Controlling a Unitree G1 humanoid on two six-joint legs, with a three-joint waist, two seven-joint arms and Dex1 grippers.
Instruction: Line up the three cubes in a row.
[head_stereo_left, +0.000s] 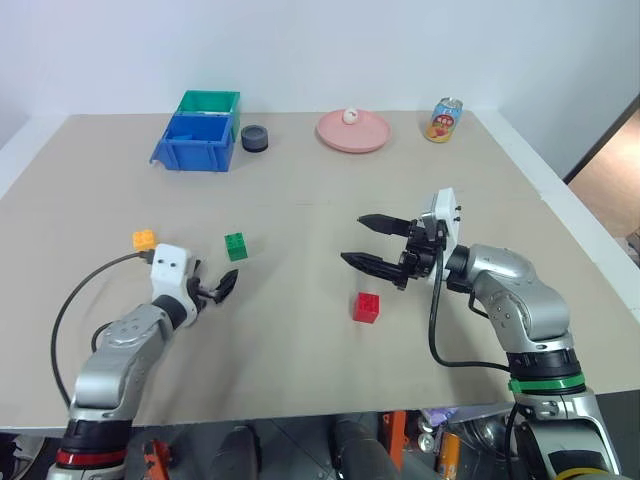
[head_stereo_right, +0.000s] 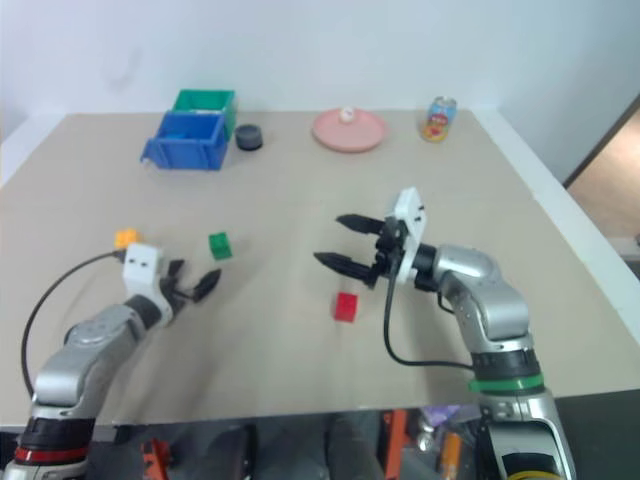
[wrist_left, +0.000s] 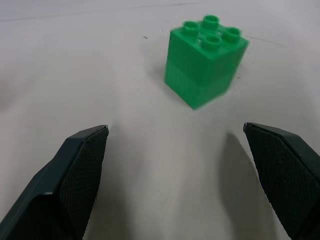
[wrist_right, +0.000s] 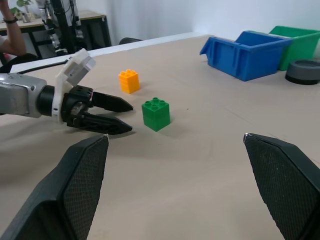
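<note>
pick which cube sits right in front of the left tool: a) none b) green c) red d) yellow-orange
b: the green cube stands just ahead of the open left tool, untouched, while the yellow-orange cube lies off to its side and the red cube sits nearer the right tool.

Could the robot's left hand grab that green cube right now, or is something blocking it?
Probably yes. The left hand is open and points at the green cube, with bare table between them. The orange cube sits off to the side, out of the way.

Three cubes (head_stereo_left: 236, 246) (two bins (head_stereo_left: 196, 141), one can (head_stereo_left: 444, 120))
</note>
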